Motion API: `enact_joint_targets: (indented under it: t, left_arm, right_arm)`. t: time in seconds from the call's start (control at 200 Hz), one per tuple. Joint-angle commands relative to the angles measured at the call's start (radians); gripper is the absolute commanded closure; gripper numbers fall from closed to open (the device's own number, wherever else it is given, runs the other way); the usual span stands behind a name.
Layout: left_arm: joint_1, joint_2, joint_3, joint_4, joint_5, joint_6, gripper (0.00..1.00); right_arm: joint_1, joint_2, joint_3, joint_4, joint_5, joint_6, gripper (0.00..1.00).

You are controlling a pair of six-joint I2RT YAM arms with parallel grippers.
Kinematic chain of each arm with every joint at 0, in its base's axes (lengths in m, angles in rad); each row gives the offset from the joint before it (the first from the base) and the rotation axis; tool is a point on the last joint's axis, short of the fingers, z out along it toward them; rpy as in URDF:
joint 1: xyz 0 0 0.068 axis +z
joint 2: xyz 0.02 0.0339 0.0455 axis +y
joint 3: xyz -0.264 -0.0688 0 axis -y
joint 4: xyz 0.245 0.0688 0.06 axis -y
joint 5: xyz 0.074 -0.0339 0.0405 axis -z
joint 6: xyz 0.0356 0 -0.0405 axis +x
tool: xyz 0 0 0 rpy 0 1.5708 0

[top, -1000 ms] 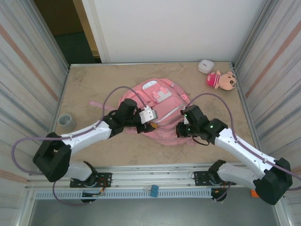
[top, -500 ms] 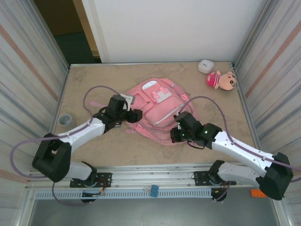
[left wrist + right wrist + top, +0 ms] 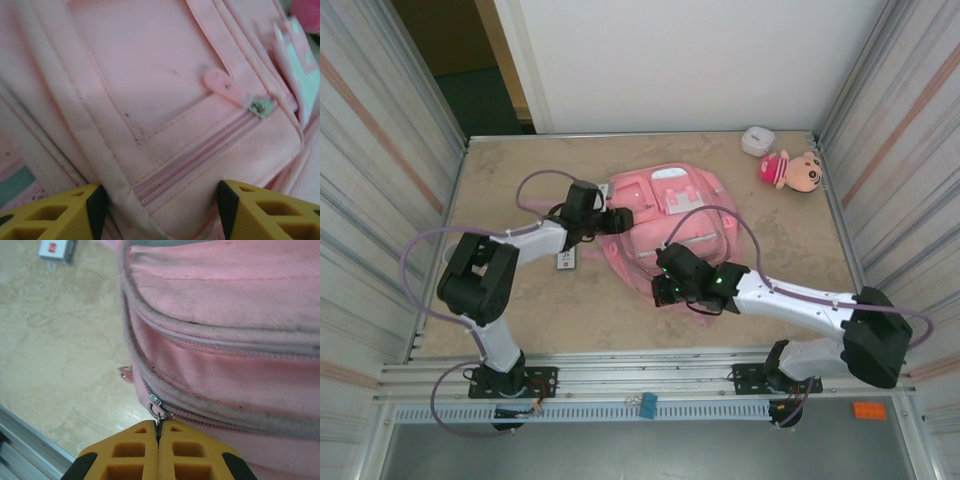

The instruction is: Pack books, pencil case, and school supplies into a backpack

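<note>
pink backpack (image 3: 670,215) flat mid-table, zippers closed

backpack (image 3: 685,215) turned, shifted slightly right — right tool (image 3: 158,430) leftward
</note>
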State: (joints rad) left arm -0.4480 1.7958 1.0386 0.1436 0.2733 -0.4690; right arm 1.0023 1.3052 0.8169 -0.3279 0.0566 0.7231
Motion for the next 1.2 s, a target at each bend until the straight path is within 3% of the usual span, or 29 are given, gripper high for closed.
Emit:
enact_joint_targets:
  t: [0.0,0.205,0.371,0.561,0.882,1.198]
  left_arm:
    - [0.022,0.062,0.086,0.028,0.025,-0.009,0.38]
    - [0.025,-0.077,0.067,-0.108,0.035,-0.079,0.35]
    - [0.022,-0.294,-0.114,-0.214,0.039,-0.307,0.37]
    - [-0.001,-0.43,-0.278,-0.239,0.048,-0.576,0.47]
    - [-0.05,-0.387,-0.324,-0.101,0.12,-0.764,0.56]
    - [-0.089,-0.331,-0.338,-0.021,0.134,-0.83,0.7]
  right_arm:
    - [0.018,0.047,0.07,0.073,-0.005,0.026,1.0]
    - [0.013,0.115,0.116,0.077,-0.01,0.011,1.0]
    - [0.004,0.111,0.106,0.075,-0.029,-0.005,1.0]
    - [0.001,0.106,0.102,0.082,-0.049,-0.023,1.0]
    - [0.002,0.111,0.103,0.087,-0.057,-0.025,1.0]
    - [0.002,0.114,0.102,0.095,-0.059,-0.029,1.0]
